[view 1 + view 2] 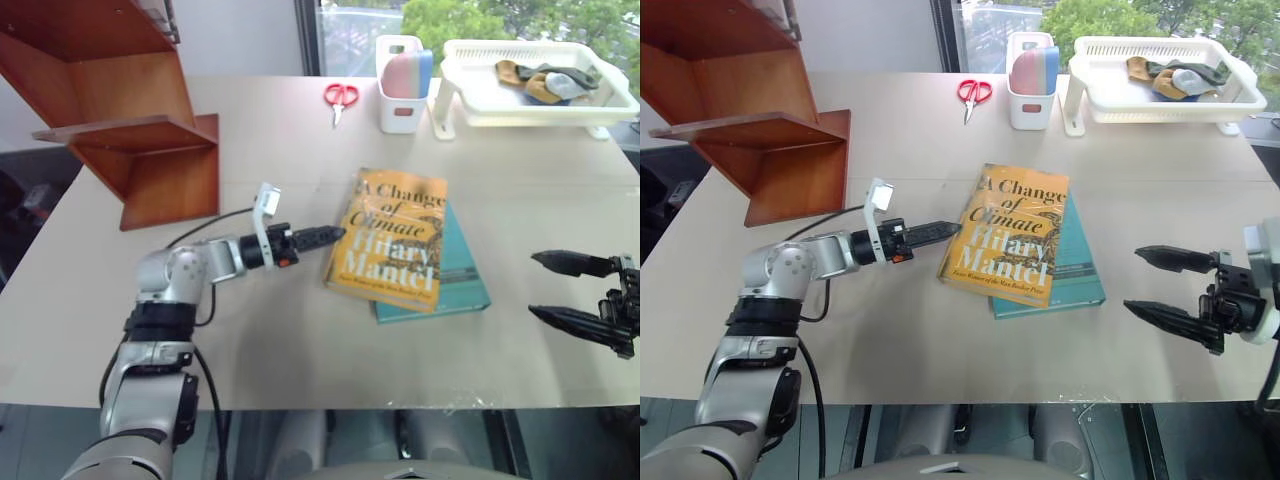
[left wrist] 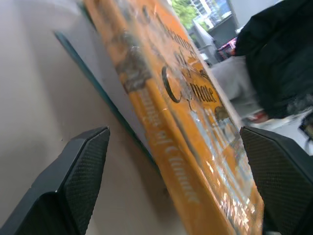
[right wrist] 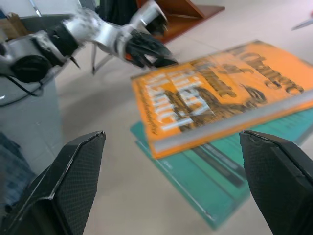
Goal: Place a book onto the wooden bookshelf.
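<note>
The book [image 1: 388, 240] lies mid-frame on a teal book [image 1: 455, 282], shelf [image 1: 120, 110] upper left. Left pincer [image 1: 325, 236], spread, nears its spine; right pincer [image 1: 560, 290] spread, empty, at right. A low bite could catch both books, or nudge the glossy cover sideways.

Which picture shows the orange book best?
The right eye view: the whole orange book lies flat on the teal book, its title easy to read. The left eye view shows the same. The right wrist view shows it slanted and blurry; the left wrist view shows its edge up close, between the open left end effector fingers.
</note>
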`<action>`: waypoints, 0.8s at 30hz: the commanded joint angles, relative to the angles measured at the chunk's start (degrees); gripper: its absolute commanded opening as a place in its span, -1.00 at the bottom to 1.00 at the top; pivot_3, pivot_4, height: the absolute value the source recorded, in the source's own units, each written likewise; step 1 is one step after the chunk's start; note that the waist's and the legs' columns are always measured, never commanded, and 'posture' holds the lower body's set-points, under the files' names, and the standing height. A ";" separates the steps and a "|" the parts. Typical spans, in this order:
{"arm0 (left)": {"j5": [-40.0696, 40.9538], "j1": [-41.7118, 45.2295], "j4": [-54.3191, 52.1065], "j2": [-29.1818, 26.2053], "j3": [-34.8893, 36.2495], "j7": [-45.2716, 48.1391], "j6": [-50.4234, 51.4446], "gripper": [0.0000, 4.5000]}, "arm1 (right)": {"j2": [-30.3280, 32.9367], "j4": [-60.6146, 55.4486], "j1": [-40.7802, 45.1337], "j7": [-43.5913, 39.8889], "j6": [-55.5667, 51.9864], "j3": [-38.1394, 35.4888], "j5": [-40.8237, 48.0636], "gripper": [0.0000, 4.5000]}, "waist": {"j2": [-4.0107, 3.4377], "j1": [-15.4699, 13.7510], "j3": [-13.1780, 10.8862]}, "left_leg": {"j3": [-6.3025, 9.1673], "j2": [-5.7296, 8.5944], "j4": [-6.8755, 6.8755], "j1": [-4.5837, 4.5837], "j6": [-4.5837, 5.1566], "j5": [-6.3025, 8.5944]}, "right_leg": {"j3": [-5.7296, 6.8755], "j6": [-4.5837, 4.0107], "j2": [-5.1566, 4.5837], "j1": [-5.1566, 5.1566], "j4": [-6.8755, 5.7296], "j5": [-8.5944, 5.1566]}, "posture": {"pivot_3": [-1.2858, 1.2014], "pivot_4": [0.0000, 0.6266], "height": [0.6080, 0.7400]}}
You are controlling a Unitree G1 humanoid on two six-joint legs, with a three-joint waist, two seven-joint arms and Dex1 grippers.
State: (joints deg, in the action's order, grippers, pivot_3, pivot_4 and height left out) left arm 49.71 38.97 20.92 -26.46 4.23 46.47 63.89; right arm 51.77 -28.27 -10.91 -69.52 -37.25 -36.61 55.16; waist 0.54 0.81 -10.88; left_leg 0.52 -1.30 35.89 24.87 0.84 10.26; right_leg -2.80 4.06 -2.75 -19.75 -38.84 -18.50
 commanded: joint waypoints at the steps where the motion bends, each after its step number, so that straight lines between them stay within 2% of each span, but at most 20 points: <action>1: -0.79 3.23 5.43 1.79 0.79 1.24 2.18 0.99 | -0.23 -6.32 -1.38 3.74 -1.78 -4.43 5.61 1.00 | 0.04 0.10 -0.02 | 0.00 0.00 0.02 0.00 0.00 0.00 | 0.00 0.00 0.01 0.00 -0.01 0.00 | 0.03 -0.52 1.00; 7: -2.80 7.60 13.19 4.97 2.43 2.93 1.04 0.99 | -0.66 -8.29 -4.69 5.85 -1.39 -7.08 6.98 1.00 | 0.14 -0.29 -0.07 | 0.04 0.02 0.03 0.06 0.00 0.00 | 0.06 0.00 -0.01 0.00 0.02 0.00 | 0.03 -0.52 1.00; 10: -3.01 8.99 15.26 5.63 4.24 2.53 1.53 0.66 | -0.43 -8.12 -5.15 6.14 -1.23 -7.62 7.41 1.00 | 0.16 -0.22 -0.08 | 0.08 0.02 0.06 0.09 0.00 0.00 | 0.10 0.00 -0.02 0.00 0.02 0.00 | 0.03 -0.52 1.00; 12: -2.89 9.01 15.21 5.77 5.18 2.67 2.34 0.28 | -0.23 -7.78 -5.14 6.15 -1.07 -7.69 7.47 1.00 | 0.16 -0.10 -0.08 | 0.08 0.02 0.06 0.10 0.00 0.00 | 0.10 0.00 -0.02 0.00 0.02 0.00 | 0.03 -0.52 1.00; 17: -2.25 6.33 9.98 6.03 5.27 2.66 6.13 -0.81 | 0.52 -5.28 -2.96 5.88 0.31 -6.51 6.20 1.00 | 0.17 -0.06 -0.09 | 0.09 0.01 0.05 0.09 0.00 0.00 | 0.11 0.00 -0.02 0.00 0.01 0.00 | 0.03 -0.52 1.00; 19: -1.55 5.41 7.94 6.42 6.04 1.90 7.56 -0.95 | 1.06 -3.73 -1.71 5.37 0.61 -5.84 5.57 1.00 | 0.17 -0.10 -0.09 | 0.09 0.00 0.06 0.09 0.00 0.00 | 0.10 0.00 -0.05 0.01 0.01 0.00 | 0.03 -0.52 1.00; 24: 3.03 4.99 2.24 7.55 14.01 -3.96 10.94 -0.96 | 1.50 0.18 1.13 3.58 2.18 -3.73 3.23 1.00 | 0.21 -0.18 -0.11 | 0.13 0.00 0.06 0.10 -0.01 0.00 | 0.15 0.00 -0.05 0.00 0.01 0.00 | 0.03 -0.52 1.00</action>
State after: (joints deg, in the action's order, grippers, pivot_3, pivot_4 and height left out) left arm 48.84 43.04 27.95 -19.08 14.33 43.90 73.51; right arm 52.77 -28.83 -10.59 -65.19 -36.49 -40.18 58.61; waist 0.75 0.63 -11.00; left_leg 0.66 -1.31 35.96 25.00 0.83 10.26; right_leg -2.65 4.06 -2.80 -19.76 -38.83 -18.49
